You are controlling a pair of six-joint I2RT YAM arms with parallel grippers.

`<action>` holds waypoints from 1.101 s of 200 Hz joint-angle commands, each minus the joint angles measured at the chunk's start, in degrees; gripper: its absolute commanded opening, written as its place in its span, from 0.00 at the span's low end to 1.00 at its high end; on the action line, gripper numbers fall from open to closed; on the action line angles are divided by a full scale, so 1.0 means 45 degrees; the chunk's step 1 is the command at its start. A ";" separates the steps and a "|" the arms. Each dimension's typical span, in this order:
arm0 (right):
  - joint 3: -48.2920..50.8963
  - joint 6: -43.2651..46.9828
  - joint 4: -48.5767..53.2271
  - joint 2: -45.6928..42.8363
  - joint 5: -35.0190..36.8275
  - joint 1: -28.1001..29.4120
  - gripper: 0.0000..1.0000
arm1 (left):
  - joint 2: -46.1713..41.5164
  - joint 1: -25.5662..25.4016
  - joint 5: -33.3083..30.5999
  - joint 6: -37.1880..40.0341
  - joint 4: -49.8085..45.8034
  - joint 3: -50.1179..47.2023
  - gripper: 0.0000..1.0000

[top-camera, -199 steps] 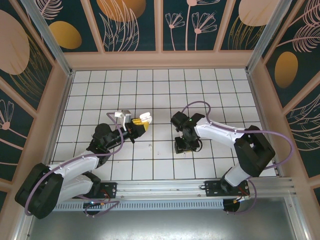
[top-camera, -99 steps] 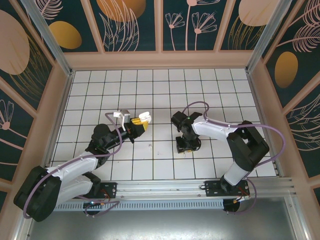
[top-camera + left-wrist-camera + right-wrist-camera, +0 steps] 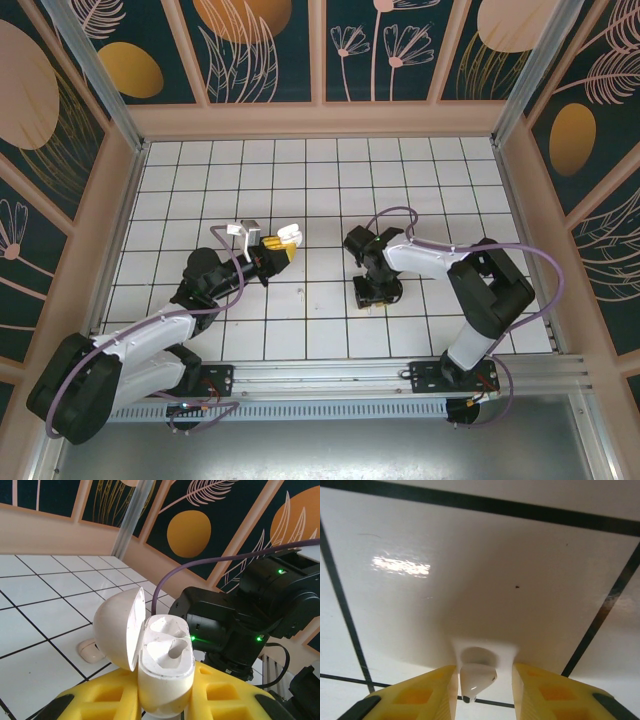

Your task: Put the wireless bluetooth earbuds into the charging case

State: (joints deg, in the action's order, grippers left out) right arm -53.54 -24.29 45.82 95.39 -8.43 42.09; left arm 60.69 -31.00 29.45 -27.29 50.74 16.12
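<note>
Yellow padded fingers (image 3: 95, 700) of the left gripper (image 3: 279, 249) are clamped on the small cream, rounded charging case (image 3: 167, 680). The case sits upright between them, raised above the white tiled table (image 3: 330, 190) at the left of centre. Its domed, hinged lid (image 3: 119, 630) is swung open toward the left of the left wrist view, baring a pale inner face with moulded hollows. Behind the lid a small pale rounded piece (image 3: 90, 651) lies on a tile, half hidden, and it cannot be made out what it is.

The right gripper (image 3: 484, 674) points straight down at the table, well apart from the left one, nearer the front edge. Between its own yellow fingers stands a tiny whitish earbud (image 3: 476, 677) with a dark tip, its far end at the glossy tile, where its reflection shows. The jaws are not closed on it. In the right wrist view, a clear gap separates the earbud from the right-hand finger. The left-hand finger is just beside it, and it cannot be told whether they touch.
</note>
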 commanded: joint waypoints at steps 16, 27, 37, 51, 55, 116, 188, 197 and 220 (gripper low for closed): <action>0.0179 -0.0030 -0.0194 0.0180 0.0256 -0.0053 0.31 | -0.0224 0.0073 -0.0044 0.0146 0.0165 -0.0070 0.21; 0.0216 -0.0053 -0.0304 0.0191 0.0232 -0.0056 0.30 | -0.0224 0.0053 -0.0051 0.0126 0.0181 -0.0085 0.21; 0.0265 -0.0053 -0.0391 0.0214 0.0217 -0.0051 0.29 | -0.0224 0.0077 -0.0049 0.0139 0.0179 -0.0051 0.21; 0.0350 -0.0065 -0.0538 0.0233 0.0164 -0.0055 0.28 | -0.0224 0.0079 -0.0045 0.0144 0.0174 -0.0057 0.21; 0.0375 -0.0067 -0.0568 0.0216 0.0145 -0.0060 0.27 | -0.0214 0.0074 -0.0041 0.0146 0.0170 -0.0061 0.21; 0.0541 -0.0473 -0.1132 -0.0517 0.0167 -0.0055 0.22 | -0.0040 0.0092 0.0076 0.0242 0.0155 -0.0028 0.21; 0.0592 -0.1766 -0.2547 -0.2880 0.0693 -0.0036 0.20 | 0.0496 0.0063 0.0648 0.1235 0.0300 0.0175 0.20; 0.0511 -0.1894 -0.2691 -0.3170 0.0785 -0.0036 0.20 | 0.0518 0.0066 0.0739 0.1497 0.0359 0.0187 0.20; 0.0027 -0.2101 -0.2913 -0.3930 0.1058 -0.0039 0.20 | 0.0576 0.0058 0.1033 0.2434 0.0228 0.0298 0.19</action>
State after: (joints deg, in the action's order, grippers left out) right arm -51.11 -30.98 35.22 81.30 -6.48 41.93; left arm 63.02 -31.00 31.42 -22.28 50.72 16.10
